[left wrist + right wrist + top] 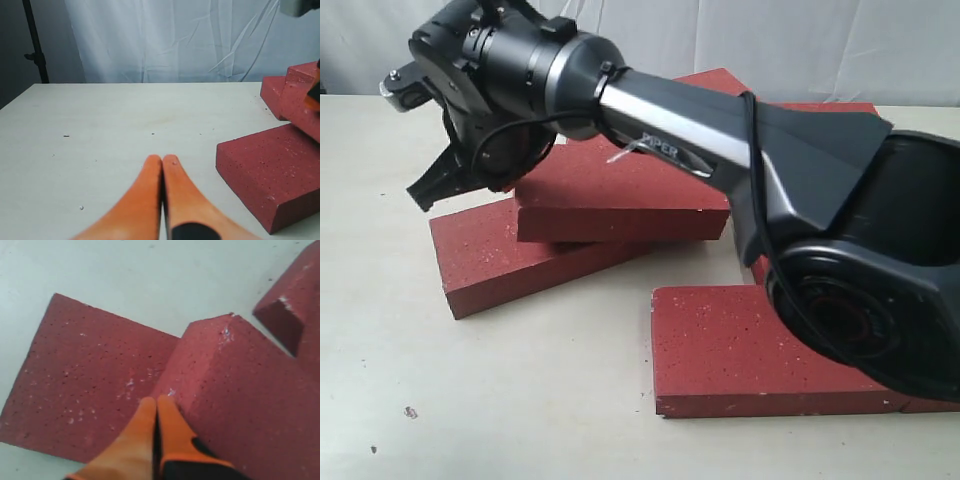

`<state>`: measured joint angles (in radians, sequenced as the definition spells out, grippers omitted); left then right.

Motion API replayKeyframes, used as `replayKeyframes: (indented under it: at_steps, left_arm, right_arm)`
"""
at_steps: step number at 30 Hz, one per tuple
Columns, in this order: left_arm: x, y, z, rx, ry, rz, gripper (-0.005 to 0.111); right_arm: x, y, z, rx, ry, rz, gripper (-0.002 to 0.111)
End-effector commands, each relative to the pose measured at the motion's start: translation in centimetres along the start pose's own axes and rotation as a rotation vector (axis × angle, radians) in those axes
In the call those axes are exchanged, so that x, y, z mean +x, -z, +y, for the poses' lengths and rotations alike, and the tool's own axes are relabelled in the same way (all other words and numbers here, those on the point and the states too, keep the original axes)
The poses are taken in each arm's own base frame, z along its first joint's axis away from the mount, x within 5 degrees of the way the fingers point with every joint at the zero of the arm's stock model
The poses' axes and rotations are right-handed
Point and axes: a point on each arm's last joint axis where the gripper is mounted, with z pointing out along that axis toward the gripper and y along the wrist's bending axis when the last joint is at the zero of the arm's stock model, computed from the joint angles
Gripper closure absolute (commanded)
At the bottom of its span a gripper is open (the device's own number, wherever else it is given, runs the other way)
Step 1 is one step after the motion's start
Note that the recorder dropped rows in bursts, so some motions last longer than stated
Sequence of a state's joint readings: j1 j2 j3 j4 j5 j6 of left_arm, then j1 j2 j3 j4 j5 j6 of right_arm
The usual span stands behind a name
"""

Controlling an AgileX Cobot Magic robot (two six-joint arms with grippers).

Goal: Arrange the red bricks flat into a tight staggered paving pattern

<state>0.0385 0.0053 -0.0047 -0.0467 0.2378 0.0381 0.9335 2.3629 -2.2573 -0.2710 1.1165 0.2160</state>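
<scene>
Red bricks (620,190): several on bench (380,380), 1 resting partly on another. Left gripper (162,159): jaws closed, empty, over bare bench. Right gripper (156,401): jaws closed, empty, at brick overlap.

My right arm (800,190) is hiding much of the red bricks (620,190) stacked behind it and is covering one end of the nearest brick (720,350). The wrist pictures' edges are cutting off the roots of my left gripper (162,159) and right gripper (156,401), and the bricks beside them.
</scene>
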Motion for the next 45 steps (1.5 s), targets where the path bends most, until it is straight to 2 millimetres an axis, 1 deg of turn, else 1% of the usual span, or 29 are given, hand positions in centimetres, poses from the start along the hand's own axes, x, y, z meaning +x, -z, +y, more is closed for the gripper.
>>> replayKeyframes:
  at_steps: [1,5,12,14,16,18,20,25,28,30,34,37,39,42,45]
  left_arm:
    - [0.1,0.0,0.0,-0.005,0.000,0.001,0.107]
    - [0.1,0.0,0.0,-0.005,0.000,0.001,0.107]
    - [0.1,0.0,0.0,-0.005,0.000,0.001,0.107]
    - [0.1,0.0,0.0,-0.005,0.000,0.001,0.107]
    - [0.1,0.0,0.0,-0.005,0.000,0.001,0.107]
    - [0.1,0.0,0.0,-0.005,0.000,0.001,0.107]
    - [0.1,0.0,0.0,-0.005,0.000,0.001,0.107]
    - [0.1,0.0,0.0,-0.005,0.000,0.001,0.107]
    - [0.1,0.0,0.0,-0.005,0.000,0.001,0.107]
    - [0.1,0.0,0.0,-0.005,0.000,0.001,0.107]
    - [0.1,0.0,0.0,-0.005,0.000,0.001,0.107]
    - [0.1,0.0,0.0,-0.005,0.000,0.001,0.107]
    - [0.1,0.0,0.0,-0.005,0.000,0.001,0.107]
    - [0.1,0.0,0.0,-0.005,0.000,0.001,0.107]
    - [0.1,0.0,0.0,-0.005,0.000,0.001,0.107]
  right_arm:
    - [-0.4,2.9,-2.0,0.106,0.015,-0.013,0.109]
    - [-0.2,3.3,-3.7,0.157,0.000,0.015,0.109]
    - [0.1,2.3,-7.7,0.124,-0.113,0.049,0.109]
    - [0.1,2.2,-8.5,0.127,-0.129,0.053,0.109]
    - [0.2,2.1,-8.6,0.115,-0.134,0.056,0.109]
    - [0.1,2.3,-8.0,0.061,-0.115,0.059,0.109]
    - [0.1,2.7,-6.8,-0.025,-0.095,0.061,0.109]
    - [-0.1,4.1,-2.8,-0.289,0.003,0.044,0.109]
    - [0.0,4.2,-0.8,-0.369,0.053,0.044,0.109]
    - [0.3,3.4,0.2,-0.360,0.080,0.065,0.109]
    - [1.3,-0.1,1.7,-0.276,0.131,0.130,0.109]
    - [1.7,-2.2,2.8,-0.263,0.136,0.136,0.109]
    - [1.9,-3.2,3.5,-0.250,0.145,0.127,0.109]
    - [2.0,-4.2,4.2,-0.210,0.177,0.102,0.109]
    - [2.0,-4.6,5.1,-0.213,0.193,0.084,0.109]
